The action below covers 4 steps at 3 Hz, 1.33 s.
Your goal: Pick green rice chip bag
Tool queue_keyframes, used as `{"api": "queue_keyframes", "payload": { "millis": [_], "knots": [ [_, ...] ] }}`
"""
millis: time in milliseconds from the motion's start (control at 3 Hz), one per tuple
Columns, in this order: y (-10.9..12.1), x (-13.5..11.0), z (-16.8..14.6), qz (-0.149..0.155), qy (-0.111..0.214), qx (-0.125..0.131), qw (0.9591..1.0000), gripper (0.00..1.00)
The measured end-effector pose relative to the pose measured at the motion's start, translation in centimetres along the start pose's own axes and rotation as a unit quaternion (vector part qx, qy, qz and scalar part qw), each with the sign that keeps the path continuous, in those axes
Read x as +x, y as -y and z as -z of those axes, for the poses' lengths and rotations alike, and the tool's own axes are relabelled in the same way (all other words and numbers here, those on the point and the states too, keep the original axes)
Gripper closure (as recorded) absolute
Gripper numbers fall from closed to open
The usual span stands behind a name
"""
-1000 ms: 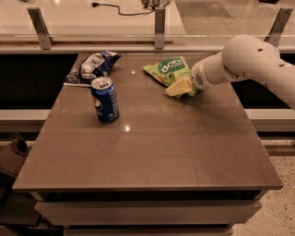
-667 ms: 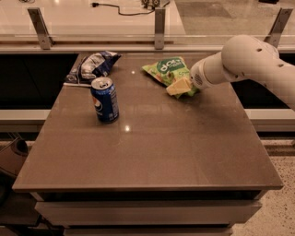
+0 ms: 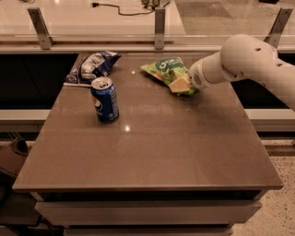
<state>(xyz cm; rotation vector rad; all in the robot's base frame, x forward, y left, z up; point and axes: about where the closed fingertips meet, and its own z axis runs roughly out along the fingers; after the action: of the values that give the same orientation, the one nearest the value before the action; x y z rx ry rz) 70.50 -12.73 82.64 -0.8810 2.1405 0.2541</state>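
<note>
- Surface: brown, glossy table (image 3: 152, 152) with pale drawer fronts below its near edge; a light counter runs behind it, carrying 3 metal brackets (image 3: 159, 26) and a dark cable (image 3: 120, 9). Clock directions below are read on the tabletop, with 12 at the far edge.
- Green rice chip bag (image 3: 165, 69): lies flat near the far edge at about 1 o'clock, white lettering facing up, with its long axis running from 11 toward 4 o'clock.
- Gripper (image 3: 180, 85): pale yellow tip set on the bag's near-right end, at the bag's own 4 o'clock corner, in contact with the foil. How far open it is, and whether it has actually clamped the bag, cannot be told from this view.
- Arm (image 3: 249, 57): 1 white, rounded link enters from 3 o'clock and slopes down to the gripper, passing above the table's right edge.
- Blue soda can (image 3: 105, 99): upright at about 10 o'clock, well apart from the green bag.
- Blue-and-white snack bag (image 3: 92, 65): crumpled at 11 o'clock, on the far-left corner, just behind the can and not touching it.
</note>
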Motion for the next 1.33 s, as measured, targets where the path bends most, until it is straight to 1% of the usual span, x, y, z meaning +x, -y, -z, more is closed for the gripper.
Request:
{"api": "queue_keyframes", "payload": {
  "millis": [667,1333],
  "knots": [
    [0.0,-0.1,0.0,0.000,0.000,0.000,1.0000,1.00],
    [0.4,-3.1,2.6,0.021,0.043,0.015,0.9987,1.00]
  ]
}}
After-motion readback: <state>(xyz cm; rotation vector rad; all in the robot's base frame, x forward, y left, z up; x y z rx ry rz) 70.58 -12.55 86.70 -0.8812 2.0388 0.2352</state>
